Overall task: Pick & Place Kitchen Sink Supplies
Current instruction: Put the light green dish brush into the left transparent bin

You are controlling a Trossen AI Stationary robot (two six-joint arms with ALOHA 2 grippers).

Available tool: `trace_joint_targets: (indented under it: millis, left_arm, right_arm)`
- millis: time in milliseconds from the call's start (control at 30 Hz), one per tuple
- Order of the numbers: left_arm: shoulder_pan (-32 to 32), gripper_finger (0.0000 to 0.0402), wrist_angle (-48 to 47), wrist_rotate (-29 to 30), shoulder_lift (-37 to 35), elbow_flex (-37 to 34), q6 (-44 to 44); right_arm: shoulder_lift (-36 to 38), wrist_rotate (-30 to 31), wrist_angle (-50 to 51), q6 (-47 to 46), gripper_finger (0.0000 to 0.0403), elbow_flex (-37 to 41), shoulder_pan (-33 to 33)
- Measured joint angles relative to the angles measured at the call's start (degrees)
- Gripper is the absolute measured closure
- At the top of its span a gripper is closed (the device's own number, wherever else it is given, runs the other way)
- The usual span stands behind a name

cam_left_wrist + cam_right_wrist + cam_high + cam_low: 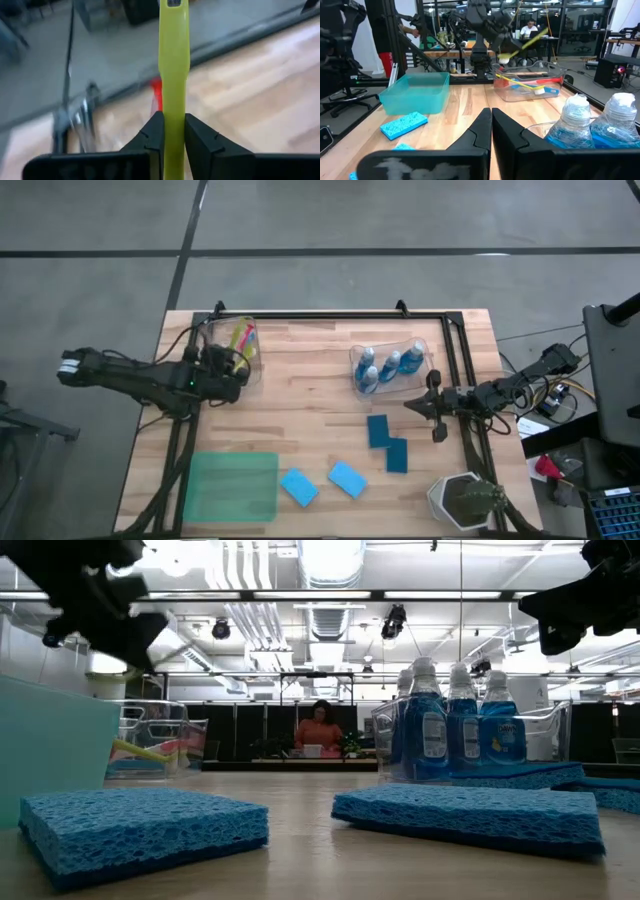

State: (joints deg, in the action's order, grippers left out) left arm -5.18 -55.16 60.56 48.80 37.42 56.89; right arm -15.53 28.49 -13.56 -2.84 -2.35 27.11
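2 hands: left hand (173, 137) clamps flat yellow-green brush (174, 65) handle; right hand (491, 125) closed, empty, beside bottles (615, 127).

Bottles (388, 366): blue, pale caps, standing together right of the table's centre.
Brushes (241, 340): far left, yellow-green one (174, 65) clamped.
Sponges: two teal (387, 442) right, two blue (322, 482) near edge, flat.

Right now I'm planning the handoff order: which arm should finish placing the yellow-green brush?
The left. Its gripper is shut on the yellow-green brush, beside the clear bin holding other brushes. The right gripper sits shut and empty across the table, near the bottles.
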Motion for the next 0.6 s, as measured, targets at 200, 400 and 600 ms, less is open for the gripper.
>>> trace_joint_targets:
  millis: [200, 400, 600]
  left_arm:
    - [5.8, 0.0349, 1.5, -10.0, -1.7, -5.4, 3.2]
    - [10.7, 0.0344, 5.2, -15.1, -1.8, -7.1, -1.2]
    - [13.0, 0.0330, 11.3, -15.2, -1.7, -8.3, -6.3]
  right_arm:
    - [0.0, 0.0, 0.0, -0.1, 0.0394, 0.0, 0.0]
    - [0.0, 0.0, 0.0, 0.0, 0.0394, 0.0, 0.0]
    - [0.0, 0.0, 0.0, -0.1, 0.0394, 0.0, 0.0]
